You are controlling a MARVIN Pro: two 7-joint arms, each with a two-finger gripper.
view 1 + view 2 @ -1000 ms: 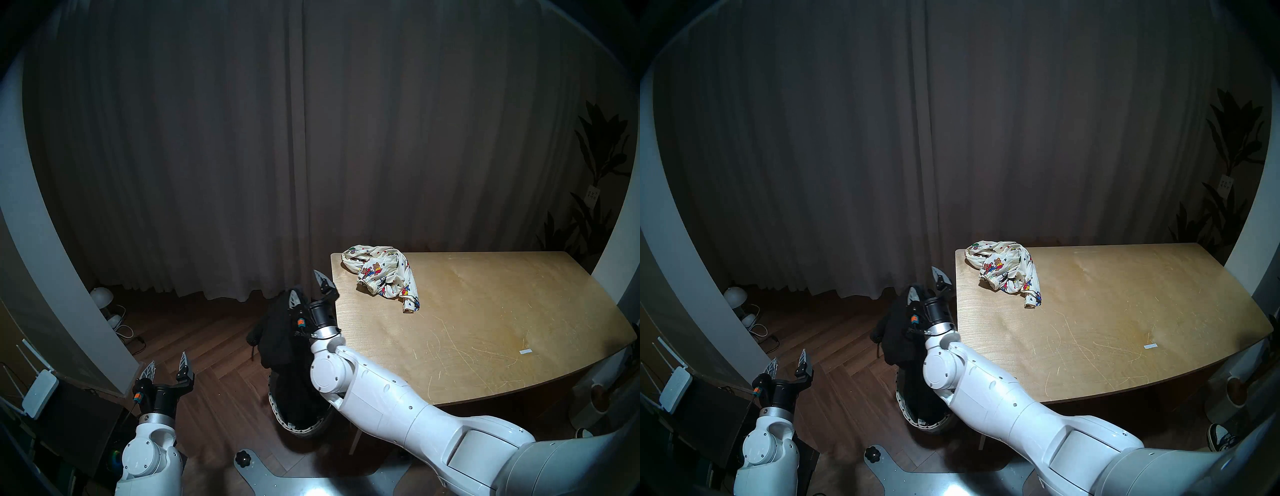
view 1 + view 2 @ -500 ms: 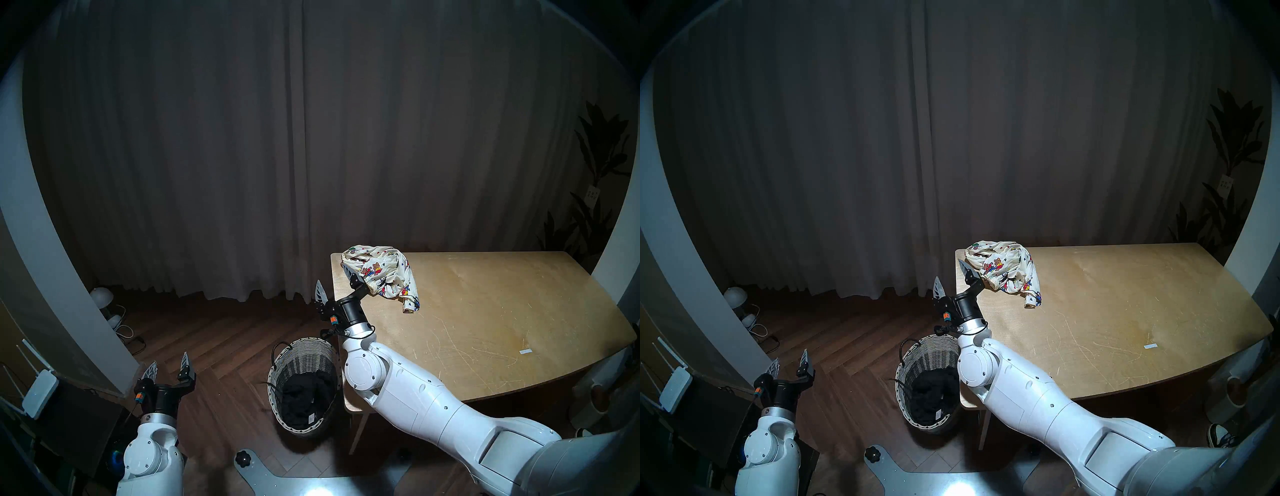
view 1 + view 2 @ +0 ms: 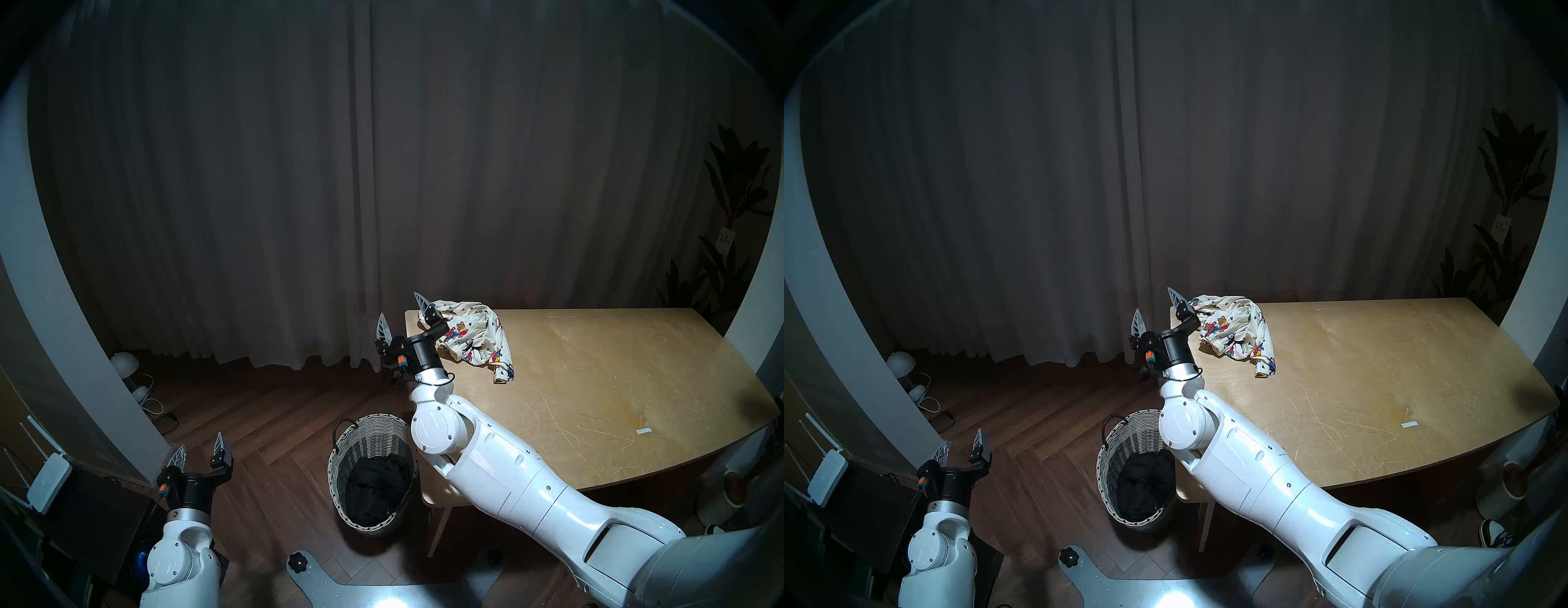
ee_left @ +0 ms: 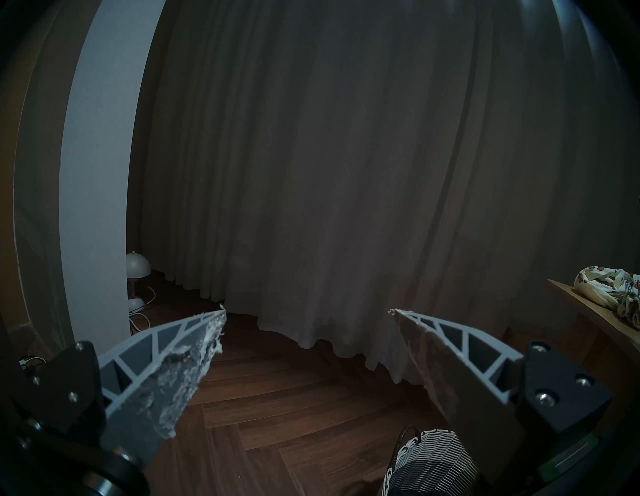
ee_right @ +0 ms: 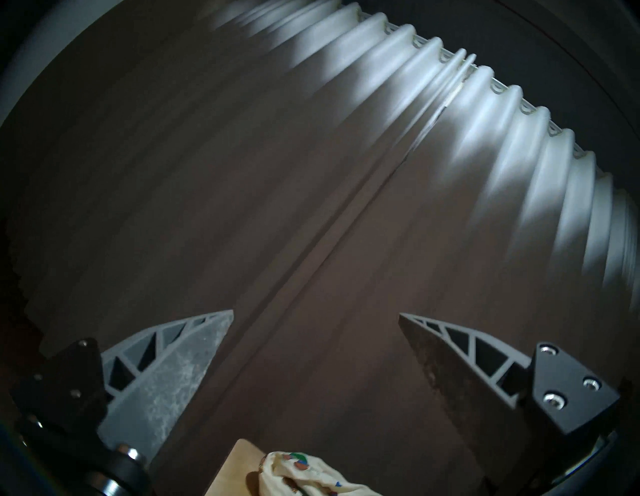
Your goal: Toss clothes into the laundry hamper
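Observation:
The cream garment with bear prints (image 3: 471, 335) lies crumpled at the far left corner of the wooden table (image 3: 594, 382); it also shows in the other head view (image 3: 1233, 331), the left wrist view (image 4: 613, 294) and the right wrist view (image 5: 304, 478). The wicker hamper (image 3: 373, 446) stands on the floor by the table's left edge, with dark clothes (image 3: 375, 484) inside. My right gripper (image 3: 401, 312) is open and empty, raised beside the cream garment's left end. My left gripper (image 3: 199, 446) is open and empty, low at the left.
Grey curtains (image 3: 382, 170) hang behind. A white wall panel (image 3: 85, 339) and a router (image 3: 46, 479) are at the left, a small white lamp (image 3: 125, 363) with cables is on the floor. Plants (image 3: 729, 212) stand at the far right.
My right gripper let go of the black garment, which dropped into the hamper. The arm then swung up and right to the table's far left corner, beside the cream garment. The left arm barely moved.

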